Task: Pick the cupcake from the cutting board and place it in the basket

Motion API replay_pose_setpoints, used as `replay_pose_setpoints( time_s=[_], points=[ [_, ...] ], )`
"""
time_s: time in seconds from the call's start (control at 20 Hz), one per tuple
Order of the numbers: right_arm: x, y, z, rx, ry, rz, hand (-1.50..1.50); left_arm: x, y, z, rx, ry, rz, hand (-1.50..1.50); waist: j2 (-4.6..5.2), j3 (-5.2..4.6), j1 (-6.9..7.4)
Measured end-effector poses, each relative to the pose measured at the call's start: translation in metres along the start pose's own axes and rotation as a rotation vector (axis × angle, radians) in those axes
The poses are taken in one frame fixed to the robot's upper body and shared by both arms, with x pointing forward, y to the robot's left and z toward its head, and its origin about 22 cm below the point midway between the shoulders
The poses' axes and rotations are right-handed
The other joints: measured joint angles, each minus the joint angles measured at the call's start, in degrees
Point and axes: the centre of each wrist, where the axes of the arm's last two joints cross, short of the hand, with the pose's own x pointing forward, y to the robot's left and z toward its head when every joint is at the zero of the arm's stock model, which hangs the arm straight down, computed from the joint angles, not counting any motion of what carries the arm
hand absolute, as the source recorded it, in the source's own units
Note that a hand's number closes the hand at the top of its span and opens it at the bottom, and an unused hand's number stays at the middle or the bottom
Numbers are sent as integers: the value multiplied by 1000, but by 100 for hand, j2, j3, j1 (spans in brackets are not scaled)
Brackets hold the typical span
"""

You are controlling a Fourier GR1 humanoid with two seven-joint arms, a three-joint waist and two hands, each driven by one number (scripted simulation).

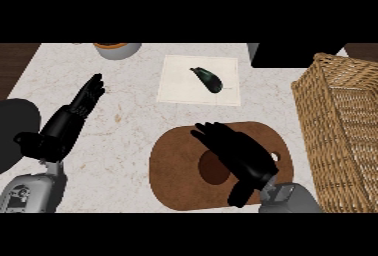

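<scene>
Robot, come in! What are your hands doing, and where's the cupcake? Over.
Left hand open, resting at left. Right hand open above the cutting board, hiding part of the brown cupcake. Basket at right. Nothing blocking.

A kitchen: a pale marble counter carries food-prep things. A round brown wooden cutting board lies under the right hand, a wicker basket stands to that hand's right, and beyond its fingertips an eggplant rests on a pale square mat.
</scene>
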Motion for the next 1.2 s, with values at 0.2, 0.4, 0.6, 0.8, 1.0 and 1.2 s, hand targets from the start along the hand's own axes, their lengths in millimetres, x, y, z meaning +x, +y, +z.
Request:
replay_pose_setpoints(
  time_s=[0.2, 0.4, 0.6, 0.8, 1.0, 1.2],
  points=[
    [-3, 13, -6, 10, 16, 15, -150, 0, -7, 8, 1, -3, 3, 0, -2, 0, 7],
    [-3, 23, -15, 30, 45, 28, -150, -1, -9, 9, -6, 0, 2, 0, -1, 0, 5],
    [-8, 37, -18, 46, 70, 45, -150, -1, -10, 5, -2, 3, -1, 0, -1, 0, 2],
    [-18, 41, -24, 66, 78, 39, -150, -5, -8, 6, -2, 0, 1, 0, 1, 0, 5],
    [-23, 46, -28, 104, 76, 32, -150, -1, -10, 10, -2, -2, 4, 0, -6, -3, 9],
    [-17, 58, -30, 156, 59, 58, 150, -1, -6, 12, 0, 6, 3, 0, -22, -15, 0]
  ],
)
